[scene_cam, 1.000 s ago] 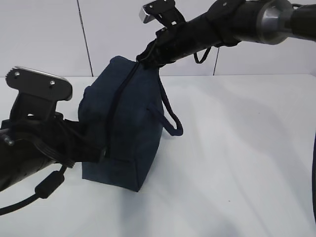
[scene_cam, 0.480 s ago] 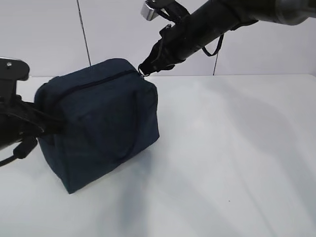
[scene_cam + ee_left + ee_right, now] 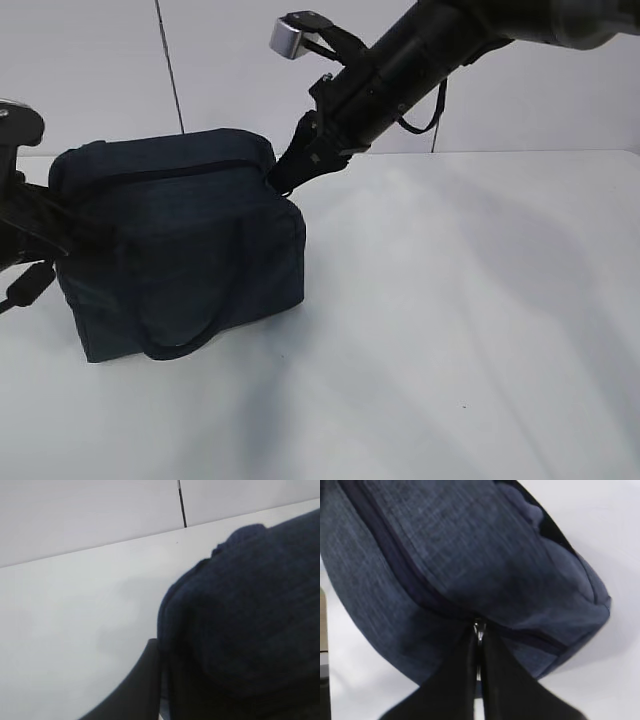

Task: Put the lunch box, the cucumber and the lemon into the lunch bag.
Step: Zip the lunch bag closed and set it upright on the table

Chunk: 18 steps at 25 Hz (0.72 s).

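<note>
White tabletop [image 3: 480, 300], pale wall | lunch bag [image 3: 180, 250] left of frame, zipped, swung from end-on to side-on | right gripper [image 3: 479, 645] fingers clamped on zipper pull [image 3: 479, 627] | left gripper [image 3: 160, 680] pinching bag's far end | box, cucumber, lemon unseen, likely packed; task near done

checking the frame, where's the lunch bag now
In the exterior view the lunch bag sits left on the white table, between both arms.

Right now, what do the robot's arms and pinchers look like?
Both arms are black. The right arm is a round tube with a looping black cable and a shiny silver block on top. Its right gripper has flat, smooth black fingers. The left gripper looks black too.
</note>
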Each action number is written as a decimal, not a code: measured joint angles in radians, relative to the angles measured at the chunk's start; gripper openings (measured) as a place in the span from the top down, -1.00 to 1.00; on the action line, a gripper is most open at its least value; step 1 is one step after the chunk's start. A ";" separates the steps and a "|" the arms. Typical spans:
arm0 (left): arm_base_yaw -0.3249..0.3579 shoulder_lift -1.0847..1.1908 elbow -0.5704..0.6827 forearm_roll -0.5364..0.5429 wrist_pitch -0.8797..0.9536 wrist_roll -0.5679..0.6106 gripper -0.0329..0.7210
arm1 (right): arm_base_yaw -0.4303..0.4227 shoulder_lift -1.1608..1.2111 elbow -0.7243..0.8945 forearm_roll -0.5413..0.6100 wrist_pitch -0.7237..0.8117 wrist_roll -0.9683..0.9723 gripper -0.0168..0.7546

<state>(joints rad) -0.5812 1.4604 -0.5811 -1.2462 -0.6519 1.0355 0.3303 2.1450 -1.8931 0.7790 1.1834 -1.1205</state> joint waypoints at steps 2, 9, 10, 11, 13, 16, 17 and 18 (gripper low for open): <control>0.000 0.000 0.000 0.016 0.000 0.000 0.93 | 0.007 0.000 0.000 0.012 0.009 0.000 0.94; 0.004 0.000 0.000 0.069 -0.009 0.000 0.74 | 0.043 0.000 0.000 0.033 0.015 0.000 0.94; 0.005 0.000 0.000 0.081 -0.021 0.000 0.63 | 0.048 0.000 0.000 0.033 0.016 0.000 0.94; 0.005 0.000 0.000 0.091 -0.029 0.000 0.48 | 0.053 0.000 0.000 0.033 0.016 0.000 0.94; 0.006 -0.006 0.000 0.100 -0.038 0.002 0.16 | 0.057 0.000 0.000 0.035 0.022 0.000 0.94; 0.006 -0.037 0.000 0.102 -0.050 0.002 -0.08 | 0.059 0.000 0.000 0.035 0.024 0.000 0.94; 0.006 -0.054 0.000 0.111 -0.055 0.004 -0.10 | 0.059 0.000 0.000 0.039 0.024 0.000 0.94; 0.006 -0.070 0.000 0.125 -0.055 0.005 -0.12 | 0.059 0.000 0.000 0.044 0.026 0.000 0.94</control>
<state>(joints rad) -0.5750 1.3900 -0.5811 -1.1211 -0.7072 1.0404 0.3894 2.1450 -1.8931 0.8234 1.2094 -1.1205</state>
